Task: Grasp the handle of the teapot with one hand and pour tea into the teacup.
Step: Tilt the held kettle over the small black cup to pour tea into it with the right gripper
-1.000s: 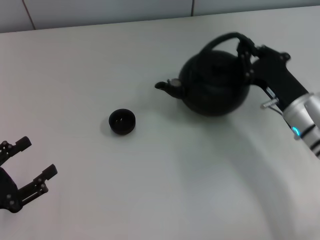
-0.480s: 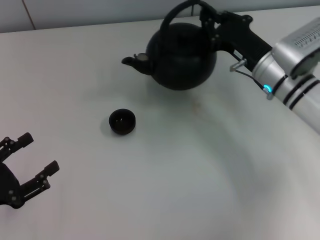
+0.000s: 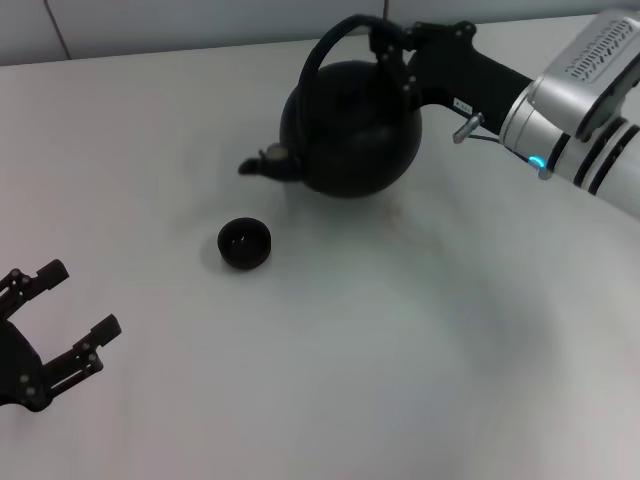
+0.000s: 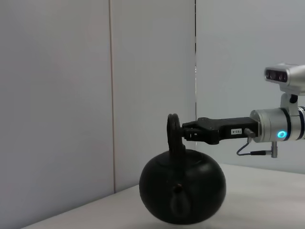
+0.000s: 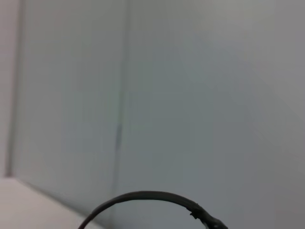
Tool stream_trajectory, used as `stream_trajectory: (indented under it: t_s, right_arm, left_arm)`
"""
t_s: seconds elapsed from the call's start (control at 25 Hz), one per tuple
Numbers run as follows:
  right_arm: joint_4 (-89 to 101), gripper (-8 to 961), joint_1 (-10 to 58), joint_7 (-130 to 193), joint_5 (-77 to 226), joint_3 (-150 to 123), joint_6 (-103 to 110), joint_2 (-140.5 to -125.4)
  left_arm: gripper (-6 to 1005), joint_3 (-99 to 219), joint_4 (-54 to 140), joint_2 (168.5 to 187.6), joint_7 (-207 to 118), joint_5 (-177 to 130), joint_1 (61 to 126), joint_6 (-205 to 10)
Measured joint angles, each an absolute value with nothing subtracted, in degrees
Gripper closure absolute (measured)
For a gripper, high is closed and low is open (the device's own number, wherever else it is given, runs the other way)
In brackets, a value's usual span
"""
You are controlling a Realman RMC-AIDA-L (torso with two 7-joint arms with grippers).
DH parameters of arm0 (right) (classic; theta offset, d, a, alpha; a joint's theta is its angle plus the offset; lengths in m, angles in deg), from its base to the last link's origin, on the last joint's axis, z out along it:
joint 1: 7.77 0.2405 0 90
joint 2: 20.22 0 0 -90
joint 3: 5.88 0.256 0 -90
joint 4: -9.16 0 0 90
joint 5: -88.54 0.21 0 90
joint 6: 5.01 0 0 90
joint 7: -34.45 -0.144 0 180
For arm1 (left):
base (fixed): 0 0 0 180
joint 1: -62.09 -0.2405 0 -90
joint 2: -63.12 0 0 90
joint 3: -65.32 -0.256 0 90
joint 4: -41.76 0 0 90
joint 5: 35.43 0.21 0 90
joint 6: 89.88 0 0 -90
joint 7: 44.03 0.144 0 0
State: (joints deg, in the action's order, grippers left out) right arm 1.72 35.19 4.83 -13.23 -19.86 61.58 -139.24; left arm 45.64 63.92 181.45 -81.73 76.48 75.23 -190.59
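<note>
**Operator:** Give me the item count.

**Technician:** You have one teapot (image 3: 350,128), one teacup (image 3: 245,243) and two grippers in the head view. The teapot carries one arched handle (image 3: 335,38) and one short spout (image 3: 262,162). All of this sits over one white table (image 3: 330,360), with a pale panelled wall (image 4: 71,95) behind it.

**Operator:** Where is the teapot?

**Technician:** You will find it at the far side of the table, clear of the surface, hanging from its handle. Its spout points toward the robot's left and tips slightly downward. The spout end lies near the teacup, a little beyond it and not touching it. The teacup stands upright on the table, between the teapot and the left gripper.

**Operator:** Report the right arm.

**Technician:** Your right gripper (image 3: 392,45) reaches in from the far right, its black body roughly level, with the silver forearm (image 3: 585,110) behind it showing a blue indicator light. Its fingers are clamped on the handle near the top of the arch. The left wrist view confirms this from the side: the gripper (image 4: 183,132) extends horizontally and pinches the handle (image 4: 172,131) above the round body of the teapot (image 4: 182,191). The right wrist view shows only the curve of the handle (image 5: 143,196) against the wall.

**Operator:** And the left arm?

**Technician:** Your left gripper (image 3: 58,303) is parked at the near left corner of the table, fingers spread apart and holding nothing, well apart from the teacup.
</note>
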Motion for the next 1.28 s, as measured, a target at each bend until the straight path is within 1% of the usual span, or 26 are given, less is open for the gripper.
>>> stream_trajectory:
  t_s: [0.2, 0.92, 1.28]
  right_arm:
    - [-0.35, 866, 35.90, 3.61, -13.81, -25.67, 61.99, -139.22]
    - [-2.72, 866, 36.81, 10.63, -13.78, -26.34, 61.79, -139.31]
    - [-5.32, 867, 36.96, 11.55, -13.55, -31.90, 61.65, -139.45]
  left_arm:
    - [187, 45.64, 63.90, 181.48, -81.71, 76.45, 75.25, -190.56]
    - [187, 45.64, 62.67, 181.41, -80.39, 75.63, 75.31, -190.41]
    - [187, 45.64, 62.26, 181.45, -80.39, 75.09, 75.61, -190.41]
